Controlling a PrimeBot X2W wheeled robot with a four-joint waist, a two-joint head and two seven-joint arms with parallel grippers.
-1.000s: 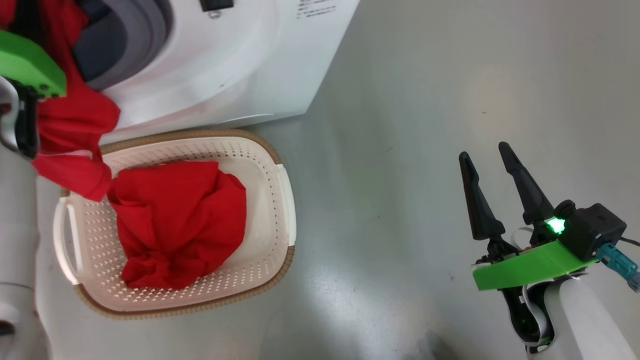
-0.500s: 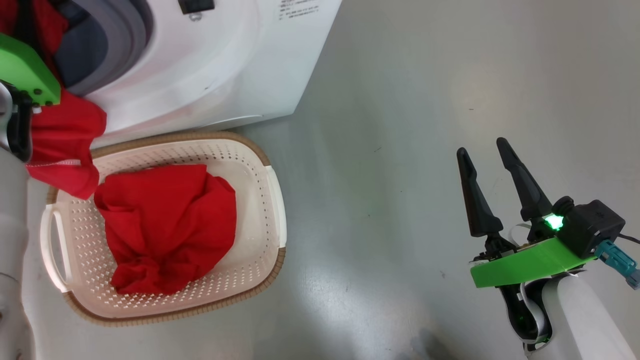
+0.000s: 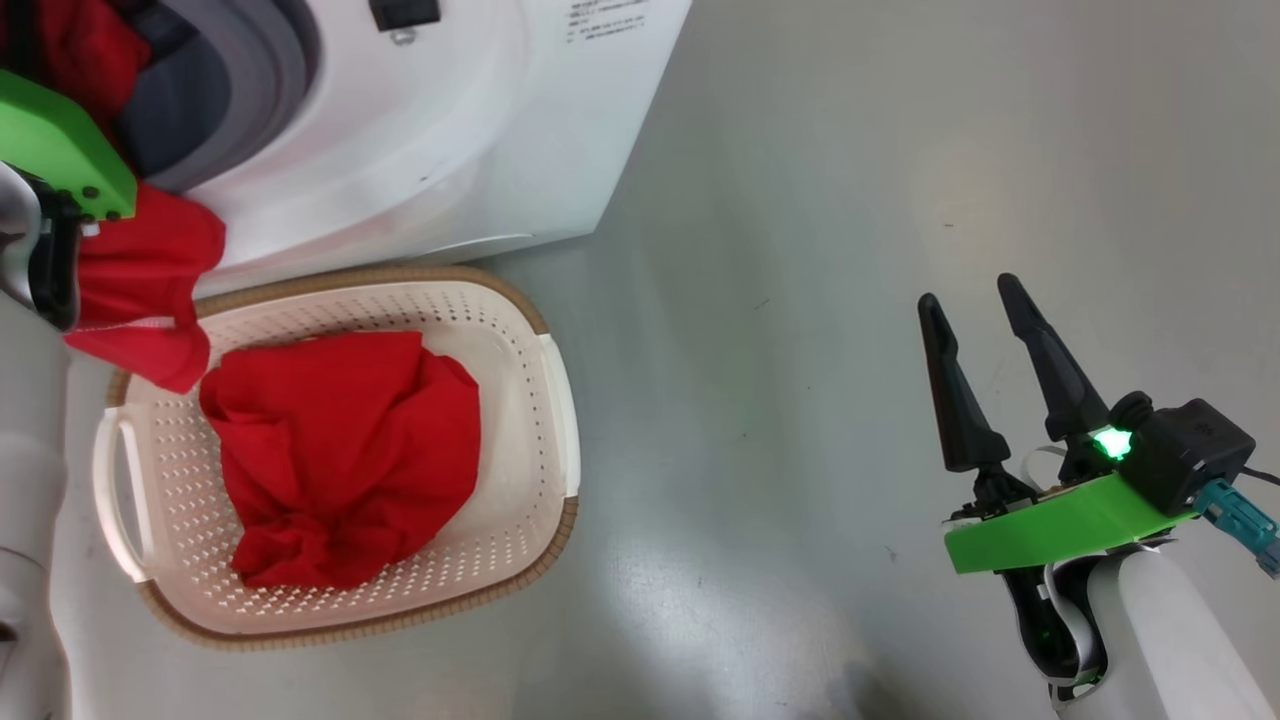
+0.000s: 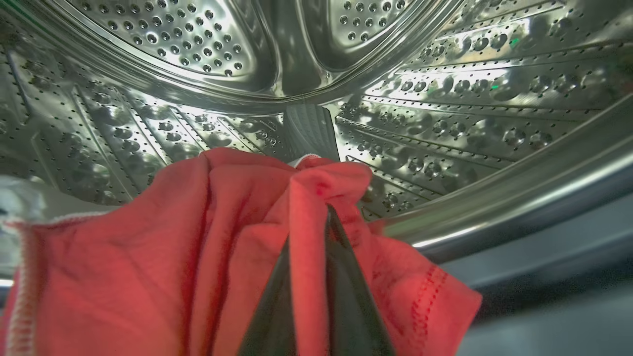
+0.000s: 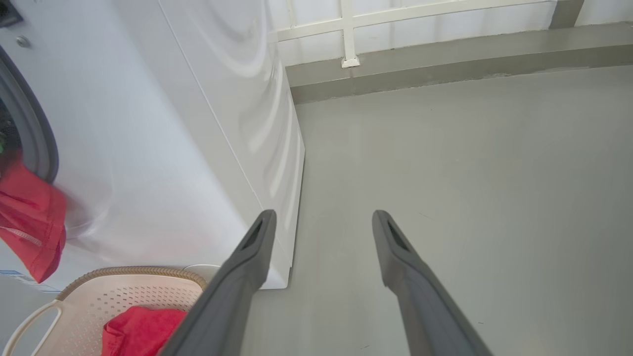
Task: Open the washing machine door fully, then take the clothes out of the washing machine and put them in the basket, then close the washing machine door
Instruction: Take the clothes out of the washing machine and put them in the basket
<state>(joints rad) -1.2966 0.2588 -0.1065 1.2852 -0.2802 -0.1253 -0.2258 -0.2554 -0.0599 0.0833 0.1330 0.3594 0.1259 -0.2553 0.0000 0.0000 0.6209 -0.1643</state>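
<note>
Inside the perforated steel drum of the white washing machine, my left gripper is shut on a fold of the red clothes. In the head view only its green wrist mount shows, at the grey gasket. Part of that red garment hangs out over the machine's front, above the basket. Another red garment lies bunched in the basket. My right gripper is open and holds nothing, hanging over bare floor far right of the basket. The washing machine door is out of view.
Grey floor stretches between the basket and my right arm. The machine's right side panel stands just left of my right gripper. A wall with a white rail lies beyond. My pale left forearm runs along the basket's left side.
My left gripper has closed on the red garment in the drum. The head camera has shifted slightly. My right arm has stayed where it was.
</note>
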